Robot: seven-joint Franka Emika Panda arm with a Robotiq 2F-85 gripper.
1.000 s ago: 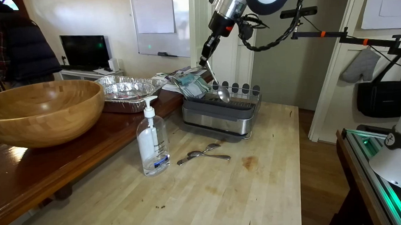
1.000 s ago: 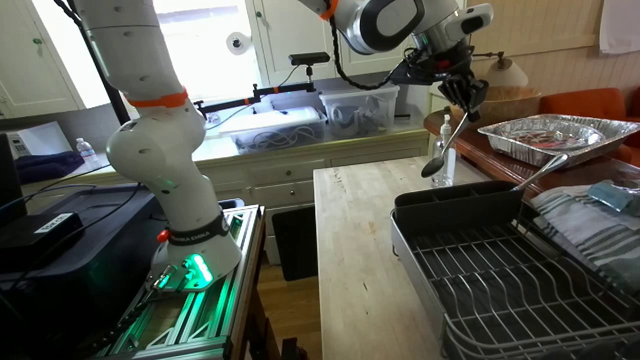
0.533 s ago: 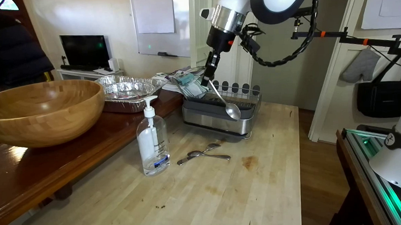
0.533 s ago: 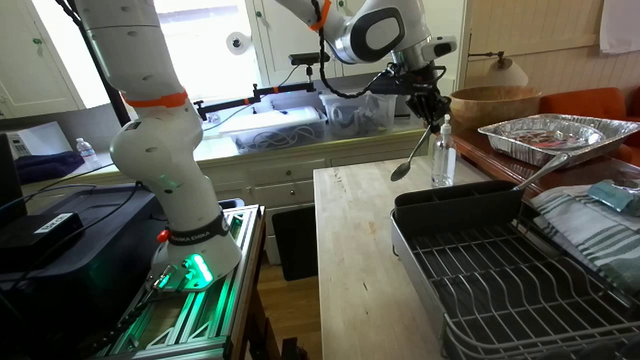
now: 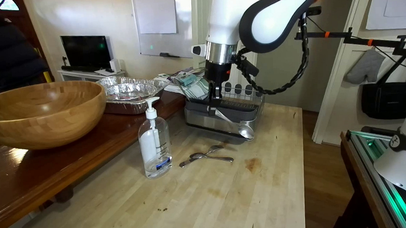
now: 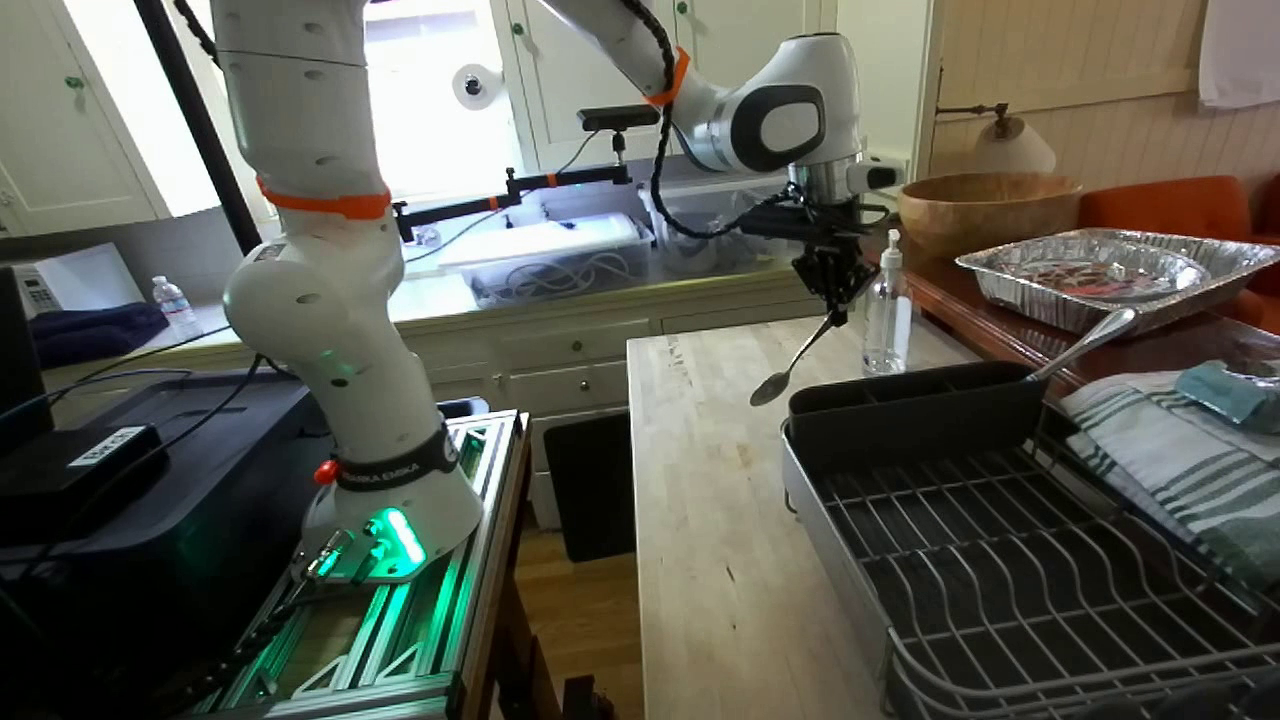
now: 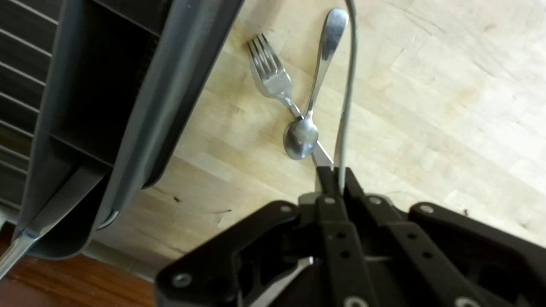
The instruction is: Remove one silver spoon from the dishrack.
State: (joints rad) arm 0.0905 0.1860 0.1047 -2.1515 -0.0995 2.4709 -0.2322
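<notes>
The jaws clench the silver spoon point(image 5: 242, 128) near its handle end, so it hangs below them over the bench point(image 5: 207, 204), just beside the dishrack point(image 5: 210, 122). Between both exterior views, the black band point(image 6: 393, 472) on the arm's base point(image 6: 440, 510) reads "FRANKA EMIKA"; print on the soap bottle point(image 5: 155, 144) is too small to make out. The spoon tilts scoop-down toward the base's side; in the wrist view its long axis runs from the jaws to the top edge.
</notes>
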